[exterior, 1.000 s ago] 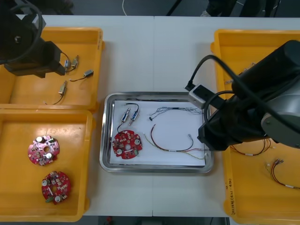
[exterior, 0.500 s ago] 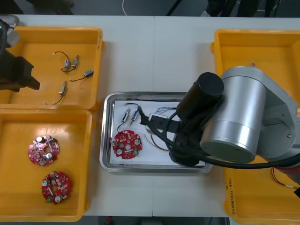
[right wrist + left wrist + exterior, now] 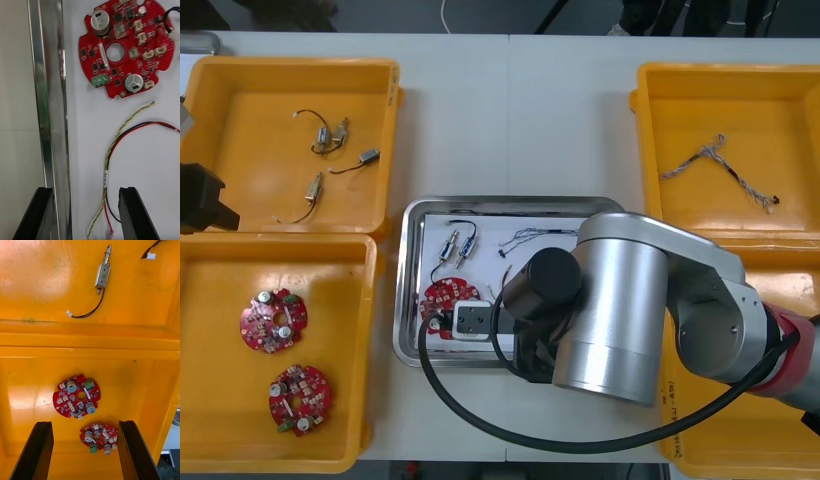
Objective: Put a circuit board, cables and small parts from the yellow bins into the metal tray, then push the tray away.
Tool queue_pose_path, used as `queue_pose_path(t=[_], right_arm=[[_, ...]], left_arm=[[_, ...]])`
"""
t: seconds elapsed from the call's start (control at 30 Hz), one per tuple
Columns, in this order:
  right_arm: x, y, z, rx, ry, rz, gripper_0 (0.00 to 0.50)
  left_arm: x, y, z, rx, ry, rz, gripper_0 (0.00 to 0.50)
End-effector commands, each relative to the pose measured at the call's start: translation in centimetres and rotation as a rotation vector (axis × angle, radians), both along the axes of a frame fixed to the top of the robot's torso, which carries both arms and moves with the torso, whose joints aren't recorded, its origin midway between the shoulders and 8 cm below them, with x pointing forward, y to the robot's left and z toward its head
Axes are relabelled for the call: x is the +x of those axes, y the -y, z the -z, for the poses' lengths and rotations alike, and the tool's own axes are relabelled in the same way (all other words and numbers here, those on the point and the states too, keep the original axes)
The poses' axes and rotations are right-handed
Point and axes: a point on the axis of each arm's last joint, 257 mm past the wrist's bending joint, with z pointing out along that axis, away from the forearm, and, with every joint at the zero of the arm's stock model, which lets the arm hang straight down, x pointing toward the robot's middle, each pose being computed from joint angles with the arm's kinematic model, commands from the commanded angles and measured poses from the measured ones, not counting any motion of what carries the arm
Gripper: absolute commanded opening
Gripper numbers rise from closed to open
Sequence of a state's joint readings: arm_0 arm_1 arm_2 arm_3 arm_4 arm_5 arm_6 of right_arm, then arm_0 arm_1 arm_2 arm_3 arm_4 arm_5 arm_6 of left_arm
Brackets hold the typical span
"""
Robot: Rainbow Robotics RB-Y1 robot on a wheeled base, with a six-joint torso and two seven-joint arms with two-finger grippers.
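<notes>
My right gripper (image 3: 88, 212) is open and low over the near rim of the metal tray (image 3: 52, 112). One finger (image 3: 44, 213) is outside the rim and the other is above the white liner. A red and yellow cable (image 3: 108, 165) runs between the fingers, and a round red circuit board (image 3: 123, 48) lies beyond them. In the front view the right arm (image 3: 620, 300) covers the tray's (image 3: 412, 290) near right part. My left gripper (image 3: 84, 452) hangs open above two circuit boards (image 3: 77, 397) in the near left yellow bin (image 3: 22, 363).
Small metal parts (image 3: 460, 243) and a blue and white cable (image 3: 540, 235) lie in the tray. The far left bin (image 3: 240, 100) holds several small metal parts (image 3: 330, 135). A twisted blue and white cable (image 3: 720, 165) lies in the far right bin (image 3: 740, 100).
The right arm has swung left across the tray and now covers its near right part. The left arm has drawn back to the table's left edge.
</notes>
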State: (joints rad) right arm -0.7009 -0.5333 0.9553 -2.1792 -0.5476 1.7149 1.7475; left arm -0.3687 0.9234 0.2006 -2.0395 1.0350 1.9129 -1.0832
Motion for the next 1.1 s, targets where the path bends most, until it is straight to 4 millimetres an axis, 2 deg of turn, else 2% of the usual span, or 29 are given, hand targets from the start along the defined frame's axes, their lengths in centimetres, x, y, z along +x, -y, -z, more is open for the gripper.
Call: queue_pose_path(t=[0.03,0.23,0.5,0.87,1.1], right_arm=[[-0.3,-2.1,0.4,-0.031,0.027,-0.069,0.5],[-0.6,-2.9,1.7,-0.046,0.013,-0.067,0.5],[-1.1,-2.9,3.9,-0.059,-0.018,-0.057,0.5],[-1.8,-2.8,5.3,-0.073,-0.04,-0.041,0.5],[-1.4,-3.1,6.1,-0.073,-0.029,-0.029,0.5]], left_arm=[[-1.2,-1.8,-1.2,0.093,0.025,0.08,0.5],[-2.1,-2.1,-0.8,0.106,0.025,0.092,0.5],[-2.4,-1.7,-0.9,0.111,0.029,0.11,0.5],[-2.4,-1.7,-0.8,0.11,0.029,0.113,0.5],[-2.4,-1.7,-0.8,0.11,0.029,0.113,0.5]])
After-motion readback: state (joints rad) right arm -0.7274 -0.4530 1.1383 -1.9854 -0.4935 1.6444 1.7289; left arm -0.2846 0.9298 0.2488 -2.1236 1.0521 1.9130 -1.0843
